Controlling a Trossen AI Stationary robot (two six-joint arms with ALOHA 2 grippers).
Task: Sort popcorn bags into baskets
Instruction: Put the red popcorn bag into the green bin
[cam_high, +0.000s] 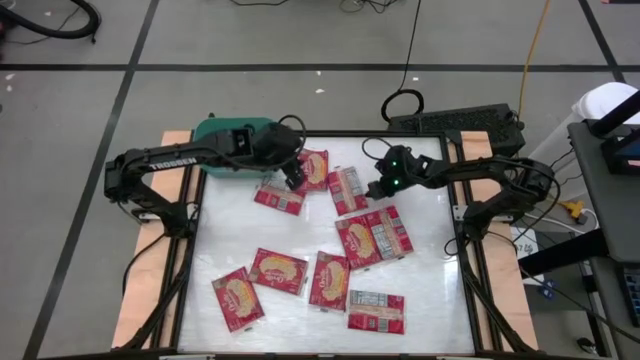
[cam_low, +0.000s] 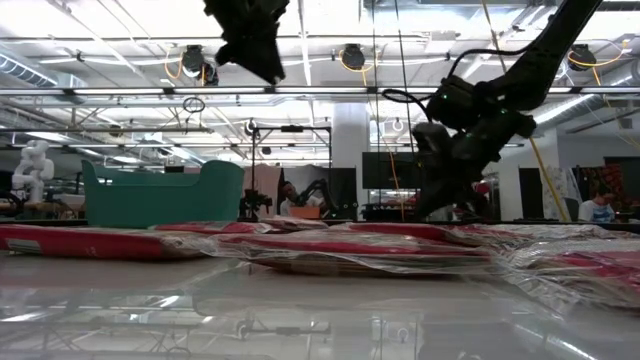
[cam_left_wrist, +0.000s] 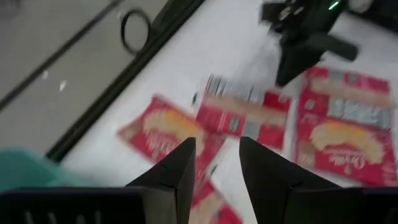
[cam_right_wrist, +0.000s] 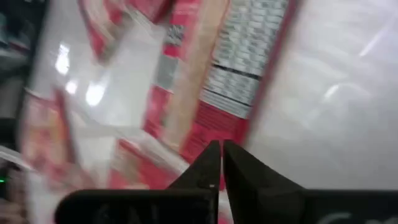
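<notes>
At the left rear corner of the table stands the teal basket (cam_high: 215, 129), partly under the left arm. The left gripper (cam_high: 293, 176) hangs above the table just beside it, over a red popcorn bag (cam_high: 279, 196). Its fingers (cam_left_wrist: 176, 177) are spread apart with only a gap between them, so it carries nothing and is moving.

Further right, the right gripper (cam_high: 378, 190) is low at the table, at the edge of a bag that shows its grey-white label panel (cam_high: 347, 188). Its fingers (cam_right_wrist: 209, 163) are pressed together to a thin slit, right at the red edge of this bag. Whether the plastic is really caught between them I cannot tell.

The other popcorn bags lie flat on the table, a large one (cam_high: 373, 237) just in front of the right gripper and four more (cam_high: 278, 270) nearer the front edge.

To do this step well, I think the right arm should rise slowly and straight. The film is slippery, and a pinch at the edge alone can lose the bag. It should also not drag the neighbouring bag, which lies very close.
</notes>
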